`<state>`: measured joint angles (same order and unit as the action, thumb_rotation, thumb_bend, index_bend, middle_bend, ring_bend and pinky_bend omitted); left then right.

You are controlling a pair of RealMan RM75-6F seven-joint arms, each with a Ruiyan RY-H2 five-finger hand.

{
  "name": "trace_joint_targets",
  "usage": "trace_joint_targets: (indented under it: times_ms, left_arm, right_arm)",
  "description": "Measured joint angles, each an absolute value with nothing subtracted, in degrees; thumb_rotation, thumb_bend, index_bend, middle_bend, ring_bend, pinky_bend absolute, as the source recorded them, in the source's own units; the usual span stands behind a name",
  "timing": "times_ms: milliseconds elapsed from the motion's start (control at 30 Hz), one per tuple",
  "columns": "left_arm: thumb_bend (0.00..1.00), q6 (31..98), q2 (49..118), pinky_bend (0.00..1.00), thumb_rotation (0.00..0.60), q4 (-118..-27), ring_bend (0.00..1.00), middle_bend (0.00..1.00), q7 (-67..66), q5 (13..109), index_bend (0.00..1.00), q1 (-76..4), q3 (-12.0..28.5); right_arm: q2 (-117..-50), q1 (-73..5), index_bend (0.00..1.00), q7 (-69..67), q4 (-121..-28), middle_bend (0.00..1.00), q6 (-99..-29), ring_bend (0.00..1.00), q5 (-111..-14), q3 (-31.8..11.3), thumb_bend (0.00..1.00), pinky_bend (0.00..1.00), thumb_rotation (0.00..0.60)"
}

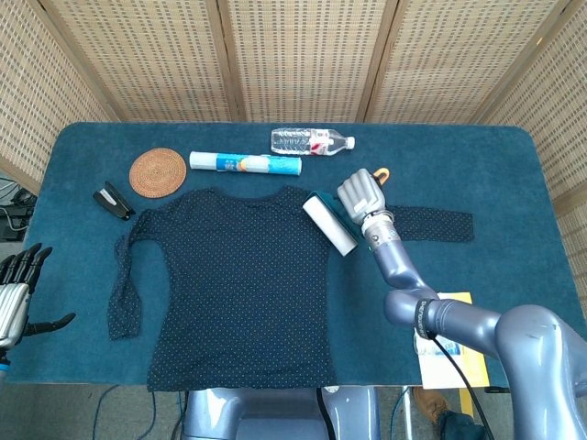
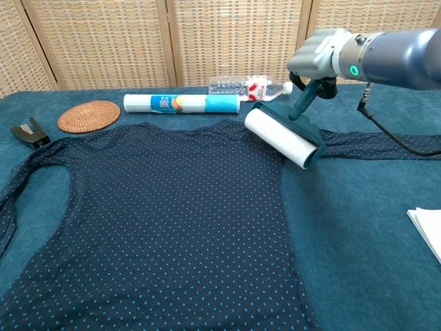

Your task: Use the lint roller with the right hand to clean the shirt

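White-rolled lint roller (image 2: 283, 137), gripped by the right hand (image 2: 318, 55), meets the shirt (image 2: 158, 214) shoulder.

"300" on the white-and-blue roll (image 2: 181, 103)

Both my views are evenly and brightly lit by soft, diffuse light. Shadows are faint: a thin one lies under the white lint roller with teal frame (image 2: 284, 138). The grey metal shell of my right hand (image 2: 318, 49) shows a mild sheen, no harsh glare. Focus is sharp throughout; I detect no motion blur.
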<state>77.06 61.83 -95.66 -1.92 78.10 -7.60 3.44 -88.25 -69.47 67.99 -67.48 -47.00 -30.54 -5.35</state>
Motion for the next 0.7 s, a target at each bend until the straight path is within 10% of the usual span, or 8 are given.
trace_joint_targets:
  times_ms: [700]
  left_arm:
    - [0.0, 77.4, 62.1, 0.0, 0.6, -95.7, 0.0, 0.0, -2.4, 78.7, 0.0, -7.7, 2.9]
  right_arm:
    - [-92.5, -70.9, 0.72, 75.0, -77.9, 0.98, -56.6, 1.0, -32.9, -1.1, 0.84, 1.0, 0.6]
